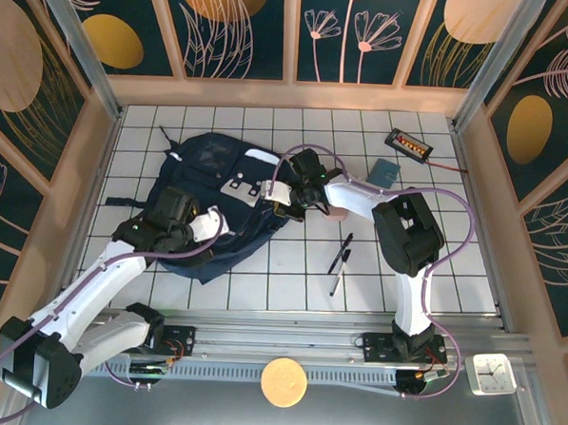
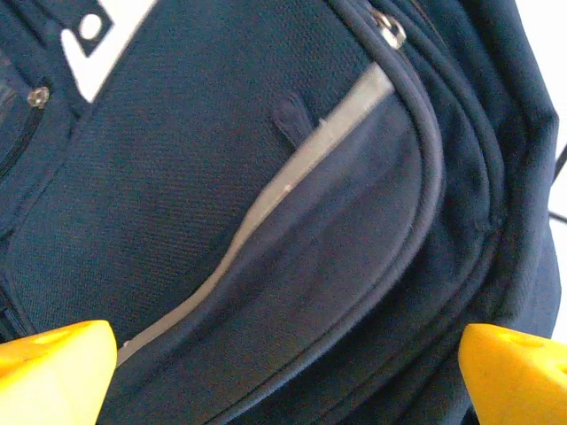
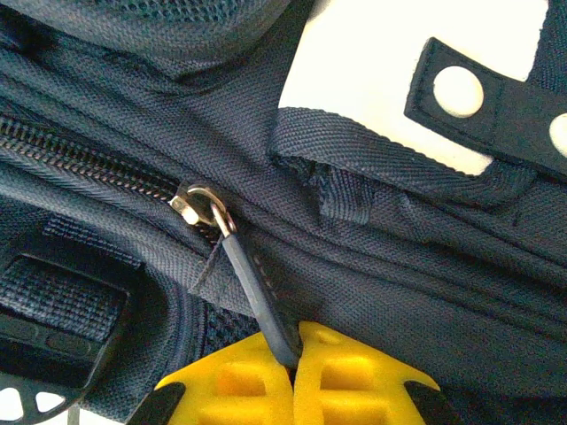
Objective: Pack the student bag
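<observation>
While hovering wide open over the student bag (image 1: 210, 171) with the left end effector (image 2: 283, 367), pinches the zipper pull (image 3: 257, 301) tight in the nearer right end effector (image 3: 292, 359); flat on the table (image 1: 290, 279), left of that grip.

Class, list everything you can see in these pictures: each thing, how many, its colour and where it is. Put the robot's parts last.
bag: one, navy with white patches, left-centre of table
zip pull: one, dark, on bag
pens: two, one black, one white with a black cap, right of bag
pad: one, blue-grey, far right
device: one, black and orange, far right corner
clock: one, white, near right
disc: one, orange, near edge
table: one, white tiles
left gripper: yellow, open over bag
right gripper: yellow, shut on zip pull
</observation>
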`<action>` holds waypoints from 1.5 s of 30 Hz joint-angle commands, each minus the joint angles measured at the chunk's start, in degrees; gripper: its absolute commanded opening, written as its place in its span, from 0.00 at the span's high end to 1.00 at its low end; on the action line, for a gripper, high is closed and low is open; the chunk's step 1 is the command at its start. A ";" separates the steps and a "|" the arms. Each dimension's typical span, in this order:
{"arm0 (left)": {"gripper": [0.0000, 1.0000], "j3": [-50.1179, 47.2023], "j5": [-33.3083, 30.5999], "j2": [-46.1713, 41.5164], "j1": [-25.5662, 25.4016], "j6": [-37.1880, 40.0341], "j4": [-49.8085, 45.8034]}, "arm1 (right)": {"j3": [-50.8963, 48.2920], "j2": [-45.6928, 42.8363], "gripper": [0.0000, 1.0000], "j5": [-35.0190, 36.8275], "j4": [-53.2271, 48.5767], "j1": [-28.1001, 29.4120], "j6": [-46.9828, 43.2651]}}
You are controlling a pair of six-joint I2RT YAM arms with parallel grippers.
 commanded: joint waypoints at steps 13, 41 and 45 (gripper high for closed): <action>0.48 -3.32 -2.93 8.65 -0.14 9.82 13.20 | -2.40 -1.21 1.00 -3.13 -0.66 0.77 1.64; 1.00 -3.15 -0.93 6.97 -0.22 5.70 12.48 | -2.52 -1.62 0.74 -4.27 0.75 4.28 3.36; 1.00 -3.33 -1.08 6.68 -0.22 5.36 12.34 | -2.07 -1.40 0.91 -4.10 -0.11 4.28 3.77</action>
